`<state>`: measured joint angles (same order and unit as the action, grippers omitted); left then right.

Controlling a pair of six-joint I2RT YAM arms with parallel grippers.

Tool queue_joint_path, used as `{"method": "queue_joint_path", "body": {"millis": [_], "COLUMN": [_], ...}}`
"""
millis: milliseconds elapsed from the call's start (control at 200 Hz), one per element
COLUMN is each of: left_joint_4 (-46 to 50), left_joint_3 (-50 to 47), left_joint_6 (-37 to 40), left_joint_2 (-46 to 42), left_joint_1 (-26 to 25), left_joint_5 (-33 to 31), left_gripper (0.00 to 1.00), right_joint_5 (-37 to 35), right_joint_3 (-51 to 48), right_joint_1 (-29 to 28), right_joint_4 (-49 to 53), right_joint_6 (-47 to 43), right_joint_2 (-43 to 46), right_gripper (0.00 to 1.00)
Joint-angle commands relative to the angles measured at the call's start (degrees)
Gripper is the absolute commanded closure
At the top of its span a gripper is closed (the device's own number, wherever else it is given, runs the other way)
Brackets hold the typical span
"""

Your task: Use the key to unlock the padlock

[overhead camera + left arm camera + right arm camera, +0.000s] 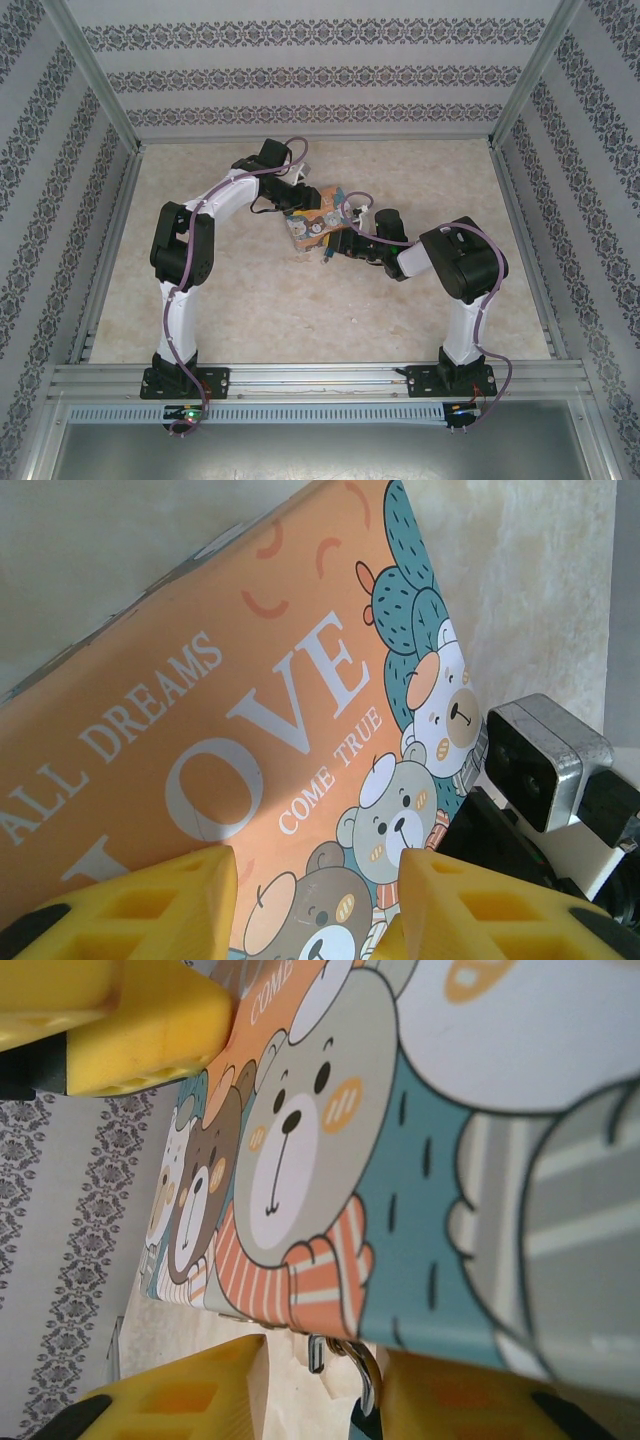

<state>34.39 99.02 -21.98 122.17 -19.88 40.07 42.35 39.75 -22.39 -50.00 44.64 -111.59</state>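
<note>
Table (270,310) shut in by patterned walls (300,75) along the left, far and right edges; frame posts (95,75) lean up from the far corners. Mid-table, toward the far edge: bear tin (312,220), hemmed by left gripper (297,203) on its far-left side and right gripper (338,245) on its near-right side. Left arm (185,250) arches over the left half. Right arm (460,265) covers the near-right. Open floor: wide strip along the near edge between the bases, far-right corner, far-left corner. Right wrist view: padlock shackle (365,1375) sits in the gap between the yellow fingers (180,1400), tin edge directly above, narrow sliver of table beside it.
</note>
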Motion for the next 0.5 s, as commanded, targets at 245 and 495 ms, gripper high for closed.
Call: {"method": "queue_joint_path", "body": {"millis": [245, 495], "left_joint_4": [5.07, 4.67], "left_joint_3": [-0.06, 0.03], "left_joint_6": [1.32, 0.86], "left_joint_2": [2.2, 2.2], "left_joint_1": [-0.33, -0.3], "left_joint_5": [-2.53, -2.7], "left_gripper": [0.54, 0.54], "right_joint_5": [3.39, 3.36], "right_joint_3": [-0.37, -0.35], "right_joint_1": [-0.9, -0.9], "right_joint_4": [-2.14, -2.12], "right_joint_6": [-0.94, -0.71], "right_joint_2": [0.32, 0.23], "right_gripper": [0.78, 0.83]}}
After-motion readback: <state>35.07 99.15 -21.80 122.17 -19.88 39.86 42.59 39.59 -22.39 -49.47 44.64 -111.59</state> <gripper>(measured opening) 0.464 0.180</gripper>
